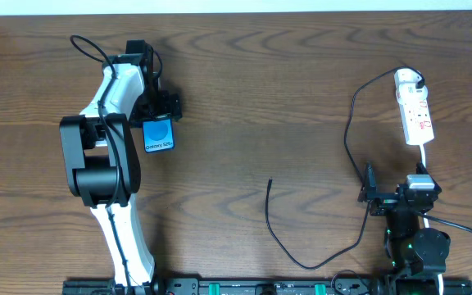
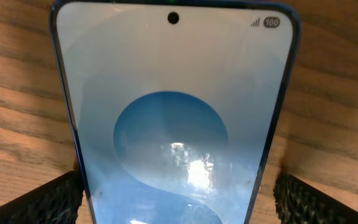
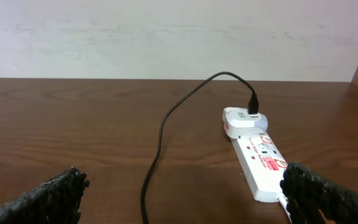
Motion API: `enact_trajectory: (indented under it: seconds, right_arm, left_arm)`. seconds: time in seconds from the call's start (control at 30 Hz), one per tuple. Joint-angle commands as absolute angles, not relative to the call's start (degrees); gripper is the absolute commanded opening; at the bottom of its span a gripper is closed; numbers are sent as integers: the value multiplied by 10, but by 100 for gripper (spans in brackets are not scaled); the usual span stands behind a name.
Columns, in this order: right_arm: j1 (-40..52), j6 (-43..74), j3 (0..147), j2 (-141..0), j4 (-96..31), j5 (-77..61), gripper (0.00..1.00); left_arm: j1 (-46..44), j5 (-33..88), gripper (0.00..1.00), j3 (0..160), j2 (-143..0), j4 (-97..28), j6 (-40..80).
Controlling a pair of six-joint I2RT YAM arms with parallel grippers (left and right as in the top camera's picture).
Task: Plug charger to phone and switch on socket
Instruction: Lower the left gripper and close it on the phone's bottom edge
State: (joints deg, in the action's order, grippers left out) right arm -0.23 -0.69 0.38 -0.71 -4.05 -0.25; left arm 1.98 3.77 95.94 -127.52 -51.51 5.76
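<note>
Overhead shows little done yet: the phone lies flat at the left with the left gripper straddling it. The pads sit at its edges, though I cannot tell whether they actually clamp. The charger has its white plug seated in the socket at far right, but its free tip lies loose mid-table, well apart from the phone. My right gripper hangs wide and empty, short of the socket. Plugging in and switching remain, I judge.

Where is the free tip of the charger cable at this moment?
In the overhead view, the charger's free tip lies near the frame's centre, between the phone and the right arm, touching neither.
</note>
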Motion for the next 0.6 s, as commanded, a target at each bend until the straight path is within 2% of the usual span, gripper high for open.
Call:
enact_trajectory:
  seconds: [0.0,0.57]
  right_arm:
    - [1,-13,3,-3,-43,-5,99]
    - [1,-13,3,-3,-43,-5,99]
  left_arm:
    - [19,36,98,948,-1285,-512,58]
    - [19,36,98,939,-1285,-506,58]
